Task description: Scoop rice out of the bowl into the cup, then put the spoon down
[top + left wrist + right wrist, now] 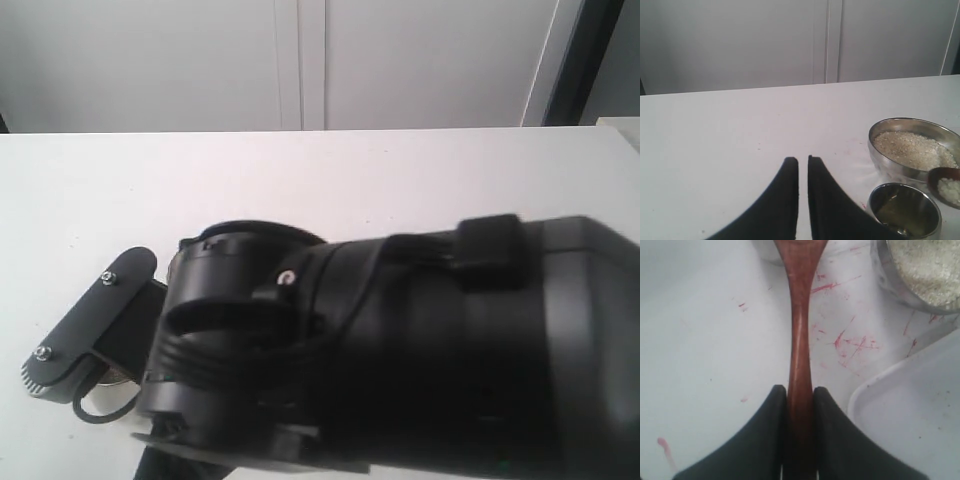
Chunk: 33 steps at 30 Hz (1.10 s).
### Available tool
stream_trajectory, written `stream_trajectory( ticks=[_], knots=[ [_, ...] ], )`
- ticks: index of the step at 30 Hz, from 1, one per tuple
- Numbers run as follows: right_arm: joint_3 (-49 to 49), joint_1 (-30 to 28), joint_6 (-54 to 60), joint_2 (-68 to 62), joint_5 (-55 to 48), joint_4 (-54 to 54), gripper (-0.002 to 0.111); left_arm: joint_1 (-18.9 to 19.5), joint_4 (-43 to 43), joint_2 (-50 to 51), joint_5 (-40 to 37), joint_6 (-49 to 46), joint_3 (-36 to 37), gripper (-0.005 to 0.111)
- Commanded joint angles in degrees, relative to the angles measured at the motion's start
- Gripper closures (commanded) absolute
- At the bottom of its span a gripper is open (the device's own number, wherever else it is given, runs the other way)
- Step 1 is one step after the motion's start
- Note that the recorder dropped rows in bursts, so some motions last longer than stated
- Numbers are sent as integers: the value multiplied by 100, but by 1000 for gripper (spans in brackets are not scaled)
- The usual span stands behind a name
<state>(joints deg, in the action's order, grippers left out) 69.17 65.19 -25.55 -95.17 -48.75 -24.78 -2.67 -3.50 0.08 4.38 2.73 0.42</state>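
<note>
In the left wrist view the steel bowl (884,161) holds a heap of rice (912,147). The smaller steel cup (879,199) stands just in front of the bowl. The spoon (946,186) shows its oval head loaded with grains, hovering by the cup's rim beside the bowl. My right gripper (800,389) is shut on the spoon's (800,325) reddish-brown handle. The bowl (890,282) and part of the cup (765,254) lie past the handle. My left gripper (803,159) is partly open and holds nothing, off to the side of the cup.
A white tray (910,415) lies on the table beside my right gripper. Red scratch marks (850,342) dot the white tabletop. In the exterior view a black arm (400,350) fills the foreground and hides the bowl and cup.
</note>
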Motion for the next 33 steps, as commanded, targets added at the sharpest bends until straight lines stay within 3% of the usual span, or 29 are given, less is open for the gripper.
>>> stream_trajectory(
  ticks=[1,13,33],
  knots=[
    [267,13,-74,-297,105,-468,108,-30,-33,-8,30,8,-42,92],
    [500,13,-321,-954,-254,-1493,108,-30,-33,-8,30,8,-42,92],
    [500,273,-321,-1033,-655,-2011,108,-30,-33,-8,30,8,-42,92]
  ],
)
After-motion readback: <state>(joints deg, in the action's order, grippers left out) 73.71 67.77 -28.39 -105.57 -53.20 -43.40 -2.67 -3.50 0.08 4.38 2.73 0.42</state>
